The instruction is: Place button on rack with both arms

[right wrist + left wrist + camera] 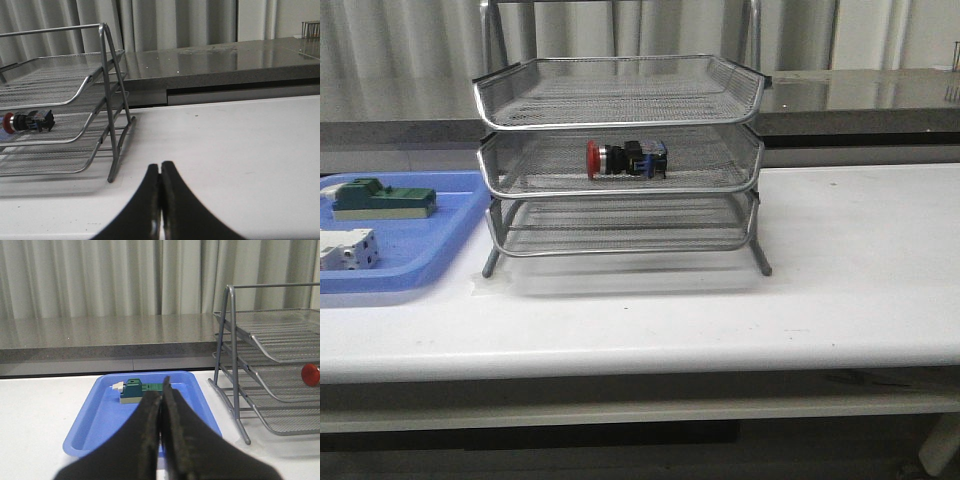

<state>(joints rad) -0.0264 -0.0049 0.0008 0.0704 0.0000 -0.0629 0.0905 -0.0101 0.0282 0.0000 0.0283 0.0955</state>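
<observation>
The button (625, 159), with its red head to the left and blue block to the right, lies on its side in the middle tier of the silver wire rack (620, 120). It also shows in the right wrist view (27, 122), and its red head shows in the left wrist view (310, 375). My left gripper (161, 390) is shut and empty, back from the blue tray. My right gripper (160, 167) is shut and empty over the bare table, to the right of the rack (60, 100). Neither arm shows in the front view.
A flat blue tray (420, 262) stands left of the rack and holds a green rectangular block (380, 198) and a white boxy breaker (345, 250). The white table (860, 260) stretches to the right. A grey counter (860, 95) runs behind.
</observation>
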